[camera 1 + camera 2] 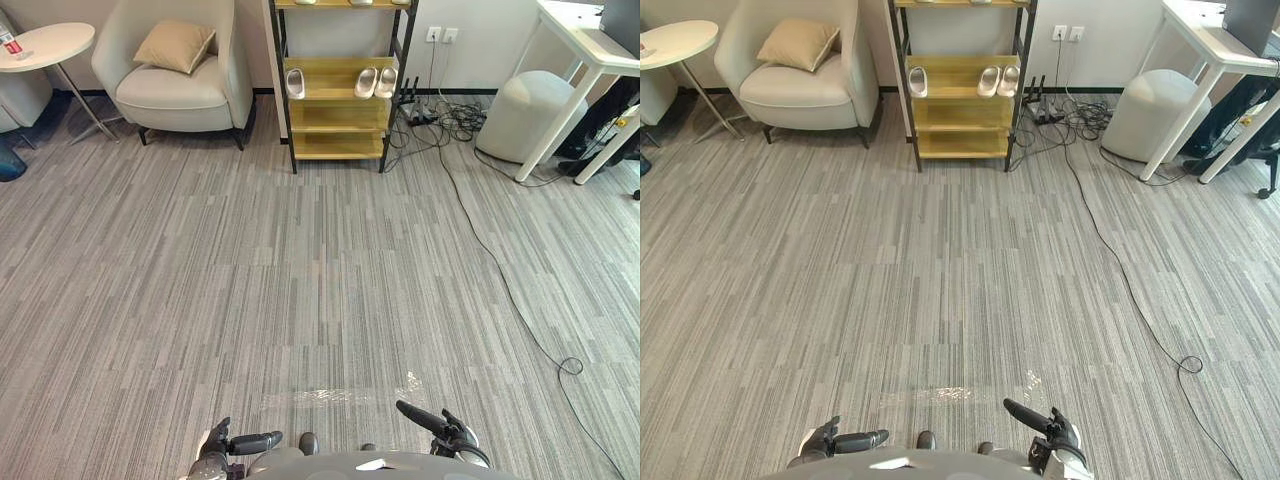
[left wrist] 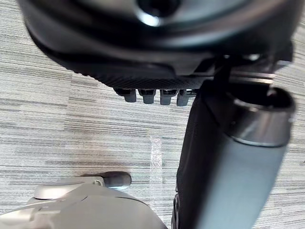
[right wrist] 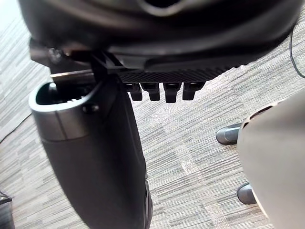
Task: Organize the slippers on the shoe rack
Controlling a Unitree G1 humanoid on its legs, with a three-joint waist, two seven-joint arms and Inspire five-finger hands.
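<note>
While rounded slippers [image 1: 387, 81] line a wooden rack [image 1: 338, 120], left hand [image 1: 232, 443] and right hand [image 1: 445, 428] have fingers apart.

You have no text, number or sign here that can be read; the small red-and-white item [image 1: 11, 43] on the round side table [image 1: 55, 42], well left of the shoe rack [image 1: 335, 113], is too small to show any label

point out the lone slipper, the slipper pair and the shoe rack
lone slipper [image 1: 295, 83], left eye view, its middle
slipper pair [image 1: 366, 82], left eye view, the left slipper's middle
shoe rack [image 1: 338, 118], left eye view, a bare lower shelf
</note>
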